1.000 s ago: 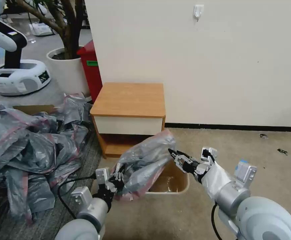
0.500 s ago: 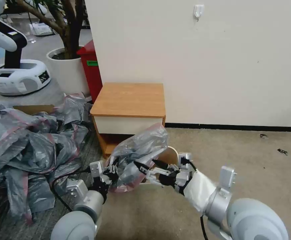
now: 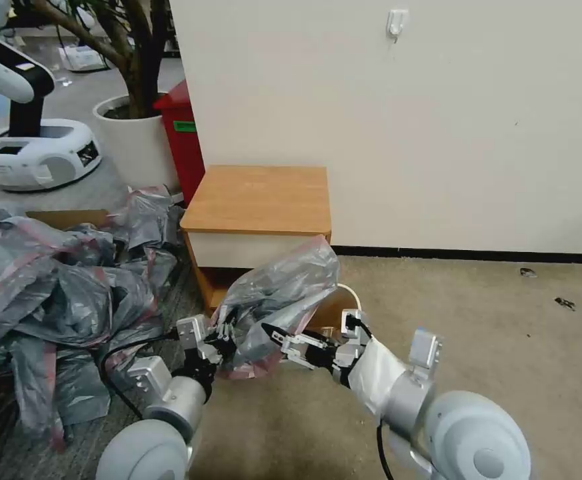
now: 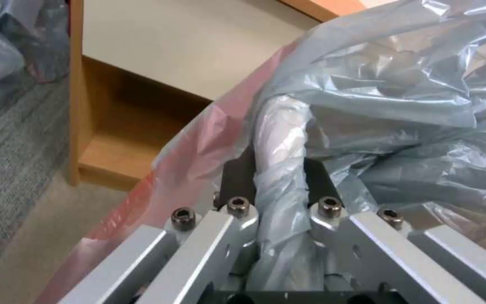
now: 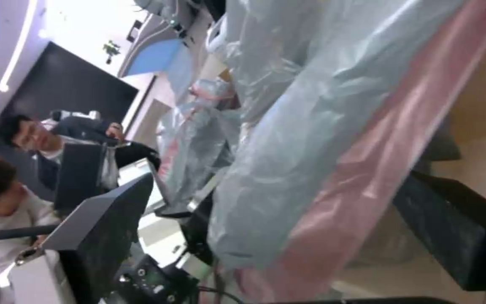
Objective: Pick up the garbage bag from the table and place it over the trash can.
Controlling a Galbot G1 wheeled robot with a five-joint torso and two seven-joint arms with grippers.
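The left claw [image 4: 279, 177] pinches a bunched fold of the garbage bag [image 3: 281, 293], holding it up in front of the counter [image 3: 257, 200]. The right claw [image 3: 279, 339], spread, has one finger pushed in under the bag's pink rim. The bag covers most of the trash can [image 3: 349, 298] on the floor.

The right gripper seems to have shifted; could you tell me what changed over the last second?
The right gripper swung left across the trash can to the garbage bag's lower edge, jaws open. The left gripper stayed shut on the bag, drifting slightly left. The table is unchanged.
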